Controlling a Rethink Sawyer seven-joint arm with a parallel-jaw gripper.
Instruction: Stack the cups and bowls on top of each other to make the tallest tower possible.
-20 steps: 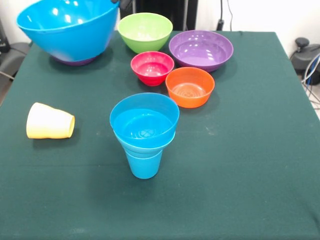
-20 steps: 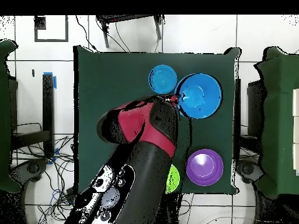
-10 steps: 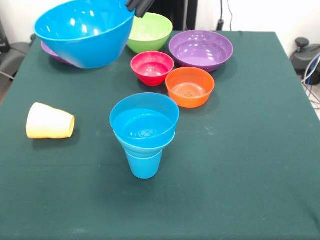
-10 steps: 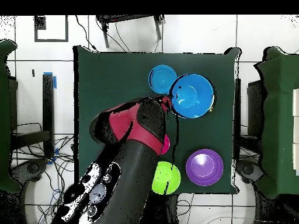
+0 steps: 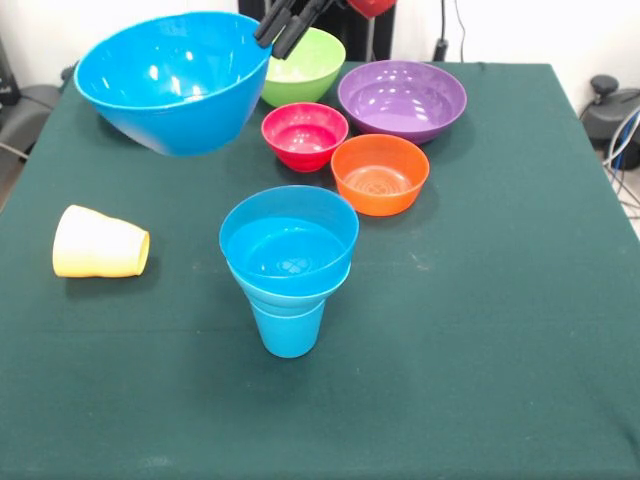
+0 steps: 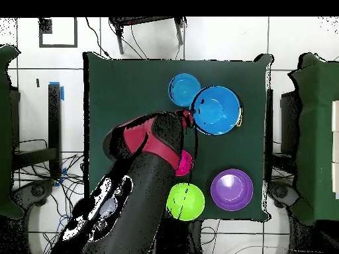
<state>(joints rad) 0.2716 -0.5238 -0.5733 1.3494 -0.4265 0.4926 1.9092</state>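
Nearest in the front view, the tower [image 5: 288,270] is seen standing upright on the dark green cloth-covered table [image 5: 480,330]: a sky-blue tapered cup [image 5: 288,328] at the base, with glossy blue bowls [image 5: 289,240] nested in its mouth so that the shape flares out like a funnel. From overhead it is seen as a blue disc [image 6: 184,88].

To its left, well apart, the pale yellow cup [image 5: 99,243] is found lying on its side, its base turned toward the tower.

Behind the tower a smooth orange bowl [image 5: 380,174] is set upright, with a pink-red bowl [image 5: 304,135] just beside it. Further back, a wider purple bowl [image 5: 401,99] and a lime green bowl [image 5: 300,62] are placed; both are round and shiny [image 6: 232,189] [image 6: 185,201].

At the far left, the largest blue bowl [image 5: 175,80] is held clear of the table, tilted with its opening toward the camera, highlights showing on its glossy inner wall. Its rim is pinched between the black fingers of the gripper [image 5: 287,24], which are closed on the edge nearest the green bowl. From overhead, the bowl [image 6: 216,110] is seen just beside the tower, with the red and black arm [image 6: 149,159] reaching to its rim.
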